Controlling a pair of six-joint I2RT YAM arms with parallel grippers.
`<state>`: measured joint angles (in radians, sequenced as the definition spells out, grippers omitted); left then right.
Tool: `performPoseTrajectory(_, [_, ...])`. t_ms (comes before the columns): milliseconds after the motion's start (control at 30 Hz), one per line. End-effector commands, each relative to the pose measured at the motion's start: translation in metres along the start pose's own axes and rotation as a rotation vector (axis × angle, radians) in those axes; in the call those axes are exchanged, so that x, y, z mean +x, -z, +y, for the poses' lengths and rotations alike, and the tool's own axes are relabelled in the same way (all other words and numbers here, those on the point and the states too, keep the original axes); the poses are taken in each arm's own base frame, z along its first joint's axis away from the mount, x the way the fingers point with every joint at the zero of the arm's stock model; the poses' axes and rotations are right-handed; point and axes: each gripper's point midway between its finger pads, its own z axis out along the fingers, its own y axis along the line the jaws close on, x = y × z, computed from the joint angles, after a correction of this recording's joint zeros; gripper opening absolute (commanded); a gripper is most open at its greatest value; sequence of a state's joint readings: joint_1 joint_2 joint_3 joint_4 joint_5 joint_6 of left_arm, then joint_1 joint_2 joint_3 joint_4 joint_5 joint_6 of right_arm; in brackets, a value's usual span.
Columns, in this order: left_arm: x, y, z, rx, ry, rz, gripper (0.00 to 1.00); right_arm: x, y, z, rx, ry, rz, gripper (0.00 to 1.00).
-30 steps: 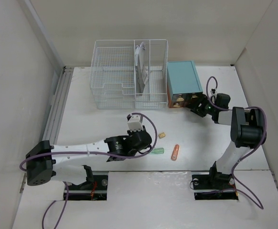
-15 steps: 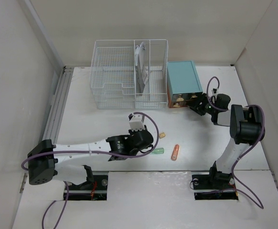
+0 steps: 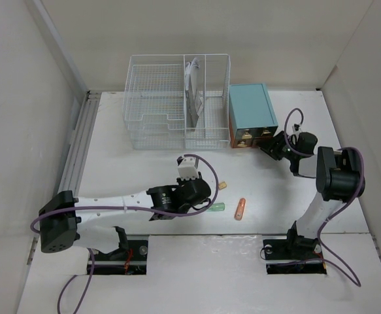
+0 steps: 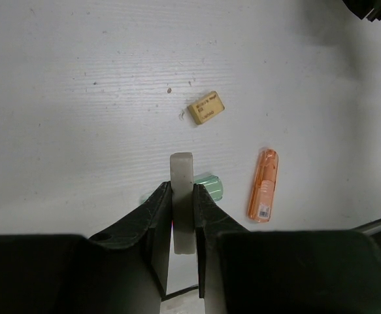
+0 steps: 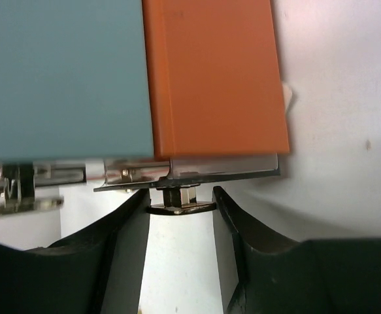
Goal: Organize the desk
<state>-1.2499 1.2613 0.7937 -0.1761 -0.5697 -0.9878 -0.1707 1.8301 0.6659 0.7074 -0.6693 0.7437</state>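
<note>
Both tools clamped: the left tool [image 4: 182, 190] on a pale bar [image 4: 182, 167], the right tool [image 5: 180, 198] on a drawer handle [image 5: 177, 208].
The white worktop [image 3: 131, 170] spread between the walls, a rail [image 3: 79, 144] along its 9 o'clock edge. The bar hung over a green piece [image 4: 211, 188], with an orange tube [image 4: 263, 185] at 3 o'clock and a tan eraser [image 4: 206, 107] at 1 o'clock. The right fingers met both ends of the handle, on the teal cabinet [image 3: 250, 108] at the worktop's 1 o'clock.

White desk [image 3: 144, 170] holds teal cabinet [image 3: 251, 108] with orange drawer [image 5: 213, 78], white wire basket [image 3: 154, 98], orange tube [image 3: 241, 209], tan eraser [image 4: 206, 107], green cap [image 3: 215, 207] and cream bar [image 4: 182, 196].
</note>
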Motion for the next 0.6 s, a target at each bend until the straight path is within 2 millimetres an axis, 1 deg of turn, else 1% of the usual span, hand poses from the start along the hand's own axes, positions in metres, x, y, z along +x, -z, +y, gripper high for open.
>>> performPoseTrajectory(0, [-0.015, 0.005, -0.015, 0.034, 0.009, -0.036, 0.00, -0.014, 0.017, 0.014, -0.026, 0.076, -0.041, 0.24])
performPoseTrajectory(33, [-0.017, 0.006, -0.022, 0.053, 0.020, -0.035, 0.00, -0.009, 0.021, 0.009, -0.011, 0.073, -0.023, 0.24])
performPoseTrajectory(67, [-0.017, 0.006, -0.021, 0.053, 0.011, -0.036, 0.00, -0.002, 0.025, 0.005, 0.006, 0.099, -0.004, 0.24])
performPoseTrajectory(100, [-0.017, 0.006, -0.021, 0.053, 0.011, -0.036, 0.00, 0.002, 0.029, 0.007, 0.003, 0.107, 0.010, 0.24])
performPoseTrajectory(133, [-0.022, 0.008, -0.027, 0.068, 0.011, -0.045, 0.00, 0.006, 0.033, 0.005, 0.008, 0.092, 0.033, 0.24])
performPoseTrajectory(167, [-0.021, 0.006, -0.029, 0.066, 0.009, -0.044, 0.00, 0.010, 0.038, 0.000, 0.018, 0.099, 0.048, 0.24])
performPoseTrajectory(200, [-0.021, 0.006, -0.029, 0.066, 0.009, -0.044, 0.00, 0.012, 0.041, 0.003, 0.013, 0.111, 0.058, 0.24])
performPoseTrajectory(233, [-0.024, 0.007, -0.031, 0.072, 0.002, -0.048, 0.00, 0.016, 0.046, 0.000, 0.026, 0.098, 0.081, 0.24])
performPoseTrajectory(267, [-0.022, 0.005, -0.033, 0.078, 0.003, -0.041, 0.00, 0.015, 0.049, -0.003, 0.037, 0.102, 0.080, 0.24])
performPoseTrajectory(300, [-0.022, 0.005, -0.033, 0.078, 0.003, -0.041, 0.00, 0.020, 0.052, -0.006, 0.045, 0.123, 0.093, 0.24])
performPoseTrajectory(333, [-0.023, 0.005, -0.035, 0.086, -0.002, -0.046, 0.00, 0.018, 0.056, -0.007, 0.052, 0.132, 0.090, 0.24])
performPoseTrajectory(367, [-0.023, 0.005, -0.035, 0.086, -0.002, -0.046, 0.00, 0.023, 0.060, -0.014, 0.076, 0.111, 0.110, 0.24])
performPoseTrajectory(400, [-0.022, 0.006, -0.036, 0.091, -0.002, -0.038, 0.00, 0.031, 0.062, -0.016, 0.070, 0.114, 0.134, 0.24])
performPoseTrajectory(433, [-0.022, 0.006, -0.036, 0.091, -0.002, -0.038, 0.00, 0.029, 0.065, -0.016, 0.070, 0.115, 0.133, 0.24])
performPoseTrajectory(467, [-0.024, 0.008, -0.037, 0.097, 0.003, -0.042, 0.00, 0.036, 0.068, -0.020, 0.084, 0.113, 0.160, 0.24])
performPoseTrajectory(500, [-0.024, 0.008, -0.037, 0.097, 0.003, -0.042, 0.00, 0.041, 0.070, -0.022, 0.094, 0.093, 0.177, 0.24])
performPoseTrajectory(567, [-0.025, 0.008, -0.038, 0.103, -0.001, -0.046, 0.00, 0.042, 0.073, -0.016, 0.077, 0.120, 0.195, 0.24])
